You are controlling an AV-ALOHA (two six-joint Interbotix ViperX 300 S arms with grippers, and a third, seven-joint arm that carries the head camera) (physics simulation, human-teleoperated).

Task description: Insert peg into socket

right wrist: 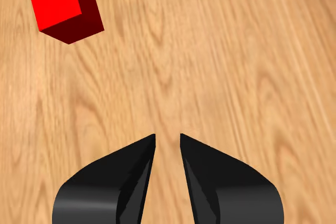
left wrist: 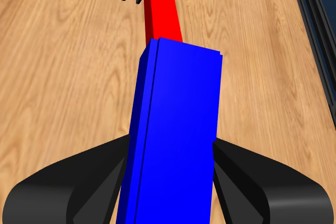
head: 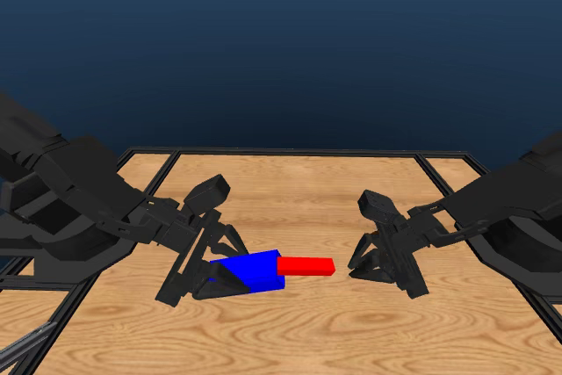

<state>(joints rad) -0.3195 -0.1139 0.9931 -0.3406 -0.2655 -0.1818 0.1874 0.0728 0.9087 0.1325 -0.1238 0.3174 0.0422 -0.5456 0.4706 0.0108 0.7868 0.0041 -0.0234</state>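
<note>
Above the wooden worktop [head: 351, 322], the left claw [head: 213, 271] pinches the blue socket [head: 253, 271], from whose end the red peg [head: 306, 265] sticks out toward the right claw [head: 379, 271], which hangs empty just beside it, jaws nearly pressed together.

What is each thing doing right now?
Peg: one end in the socket, the rest sticking out, nothing gripping it.
Socket: held in the left pincer.
Left pincer: shut on the socket.
Right pincer: nearly shut, empty, apart from the peg.
</note>
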